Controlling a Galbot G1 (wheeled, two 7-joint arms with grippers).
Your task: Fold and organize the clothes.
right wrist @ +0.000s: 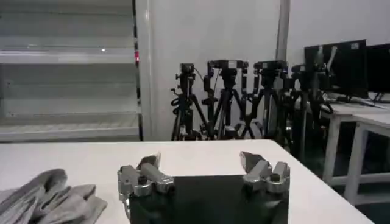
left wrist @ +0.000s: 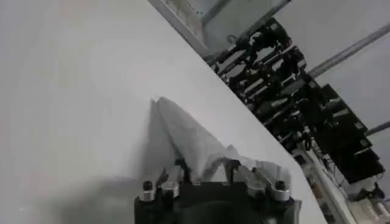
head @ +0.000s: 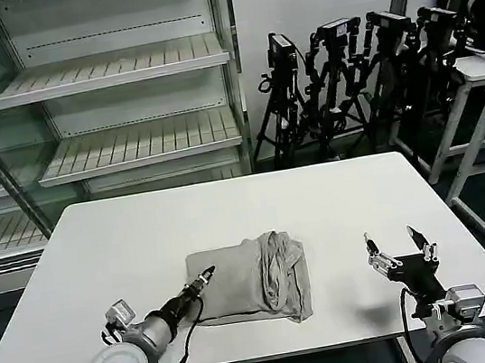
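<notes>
left gripper (head: 207, 275) on T-shirt (head: 253, 279), white table (head: 141, 233)

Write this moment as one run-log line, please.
T-shirt: folded, on table | left gripper: on its left edge | right gripper: open, apart

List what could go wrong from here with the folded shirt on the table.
1. The left gripper sits at the left edge of the folded T-shirt; pulling away could drag that edge and open the fold.
2. The shirt's right side is bunched and uneven, so the stack may slump.
3. The right gripper hovers open, apart from the shirt, so nothing steadies that side on the table.
</notes>
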